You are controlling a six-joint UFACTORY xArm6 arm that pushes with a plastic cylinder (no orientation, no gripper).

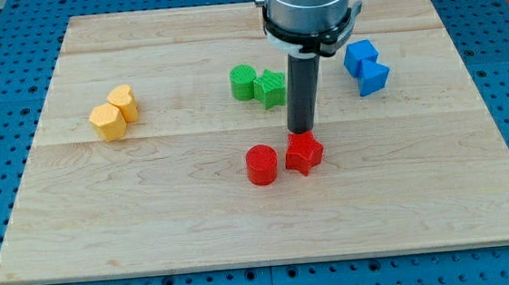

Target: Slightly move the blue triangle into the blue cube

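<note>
1. The arm carries no pincer, only a straight dark rod, so there is nothing to spread or pinch; my tip (303,131) sits at the top edge of the red star-shaped block (304,153), touching or just short of it.
2. The red cylinder block (261,165) stands just beside the star, on the view's left.
3. Above and left of my tip, the green cylinder block (243,81) and the green star-shaped block (270,87) touch each other.
4. Toward the view's upper right, the blue cube (360,57) and the blue triangle (374,77) sit together, the triangle just below the cube and touching it, well apart from my tip.
5. Far to the view's left, two yellow blocks (114,113) rest against each other on the pale wooden board (152,223).
</note>
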